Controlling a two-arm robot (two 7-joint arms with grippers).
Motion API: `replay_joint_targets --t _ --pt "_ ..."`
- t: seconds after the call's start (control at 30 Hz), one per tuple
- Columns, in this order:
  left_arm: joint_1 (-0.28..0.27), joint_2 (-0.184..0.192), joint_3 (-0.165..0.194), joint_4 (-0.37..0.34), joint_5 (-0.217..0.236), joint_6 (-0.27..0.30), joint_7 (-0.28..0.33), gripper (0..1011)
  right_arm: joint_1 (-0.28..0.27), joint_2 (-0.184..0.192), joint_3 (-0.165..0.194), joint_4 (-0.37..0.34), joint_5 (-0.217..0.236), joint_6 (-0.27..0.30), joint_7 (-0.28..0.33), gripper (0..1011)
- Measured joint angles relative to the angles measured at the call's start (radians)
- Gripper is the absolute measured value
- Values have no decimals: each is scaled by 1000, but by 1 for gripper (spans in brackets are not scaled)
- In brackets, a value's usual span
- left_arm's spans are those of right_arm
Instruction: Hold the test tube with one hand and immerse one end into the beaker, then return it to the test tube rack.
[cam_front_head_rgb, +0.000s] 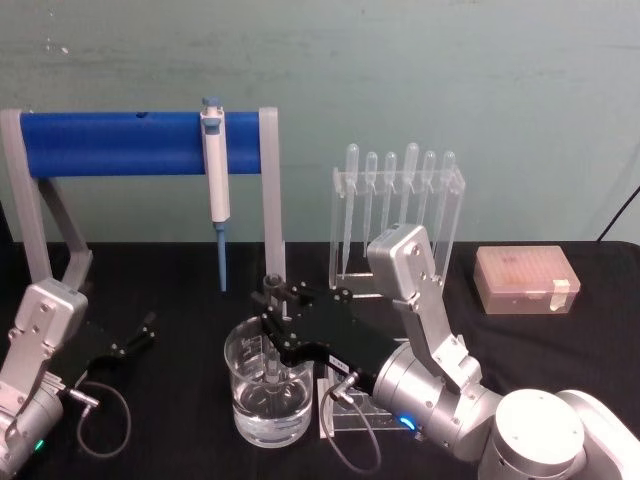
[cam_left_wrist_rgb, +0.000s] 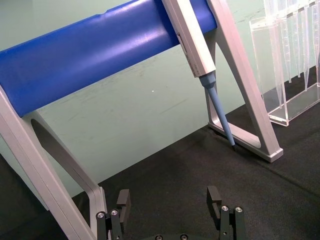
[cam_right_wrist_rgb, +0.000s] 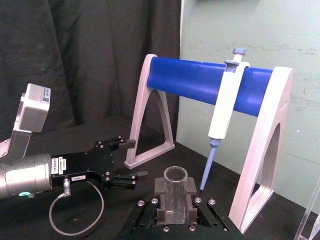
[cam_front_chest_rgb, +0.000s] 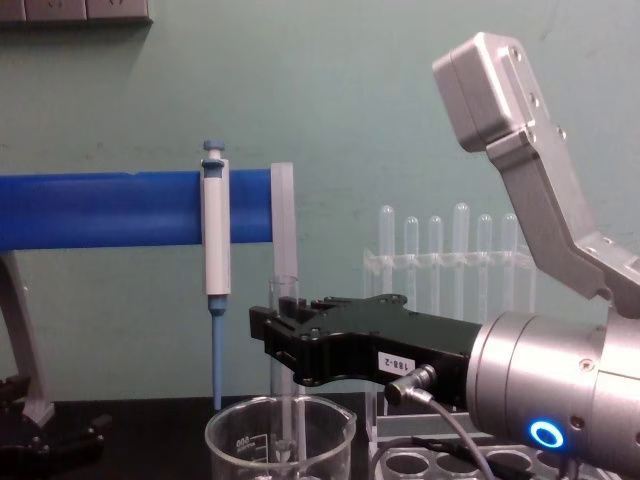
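Black desk (cam_front_head_rgb: 180, 400), pale green wall (cam_front_head_rgb: 430, 80) behind. At 6 o'clock in the head view the right end effector (cam_front_head_rgb: 272, 322) is clamped on the upright test tube (cam_front_head_rgb: 272, 285). The tube's lower end is inside the beaker (cam_front_head_rgb: 245, 410), but contact with the water is unclear. The chest view shows the tube's length. The left end effector (cam_front_head_rgb: 140, 335) lies at 8 o'clock, fingers apart.

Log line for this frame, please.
step: dip | right gripper: shut on tube, upright, lower end in beaker | left gripper: open, idle at left | return: pending
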Motion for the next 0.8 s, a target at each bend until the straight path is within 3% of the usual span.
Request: replay_joint_targets --t 0.8 --pt "0 0 0 0 0 0 0 1000 0 0 0 0 0 0 0 225"
